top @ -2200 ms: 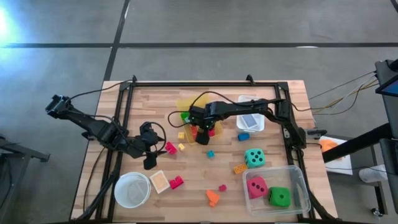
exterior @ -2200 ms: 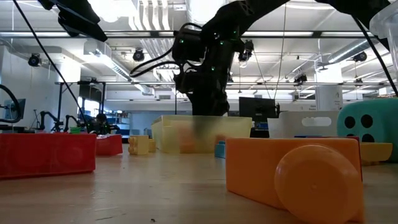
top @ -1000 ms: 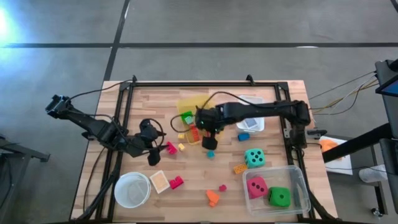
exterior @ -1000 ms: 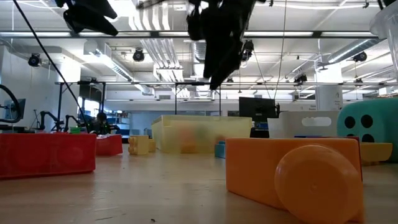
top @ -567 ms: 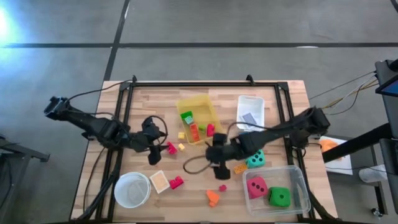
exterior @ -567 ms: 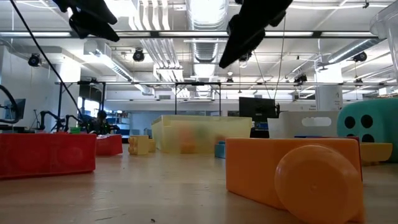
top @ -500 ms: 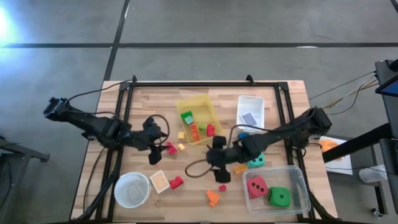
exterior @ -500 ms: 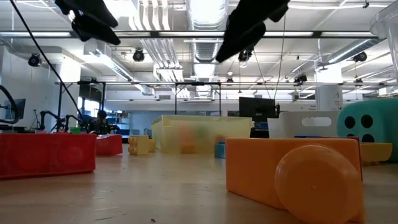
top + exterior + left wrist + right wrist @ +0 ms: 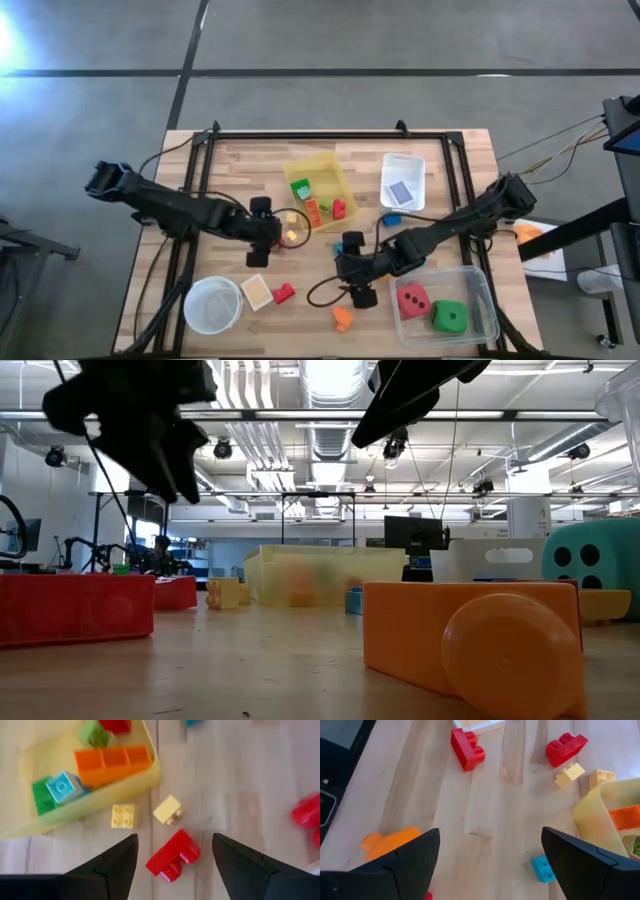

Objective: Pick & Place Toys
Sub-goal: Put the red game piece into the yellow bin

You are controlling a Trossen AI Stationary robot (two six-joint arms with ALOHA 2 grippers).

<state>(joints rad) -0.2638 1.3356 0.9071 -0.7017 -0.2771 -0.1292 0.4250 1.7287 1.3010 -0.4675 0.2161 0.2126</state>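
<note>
Small toy blocks lie loose on the wooden table [image 9: 230,170]. My left gripper [image 9: 272,238] hangs part open well above a red block [image 9: 173,856], which lies flat below its fingers without touching them. Past it lie two yellow blocks [image 9: 123,815] and the yellow bin [image 9: 320,190], which holds orange, green, blue and red blocks. My right gripper [image 9: 345,270] stands wide open above bare wood at the table's middle. An orange block [image 9: 387,845] lies to one side of it and a blue block [image 9: 542,868] to the other. A pink-red die [image 9: 412,298] and a green die [image 9: 450,318] sit in the clear bin [image 9: 480,290].
A white bin [image 9: 402,180] stands at the back right. A round white bowl [image 9: 212,305] stands near the front left, with a small square piece [image 9: 258,290] and a red block [image 9: 284,293] beside it. A teal die [image 9: 590,570] shows at the low view's right edge.
My right gripper has swung away from the yellow bin toward the table's near edge and stopped over the middle, staying open. My left gripper has moved toward the table's right and sunk lower, rolling at the wrist, and now hangs over the red block.
</note>
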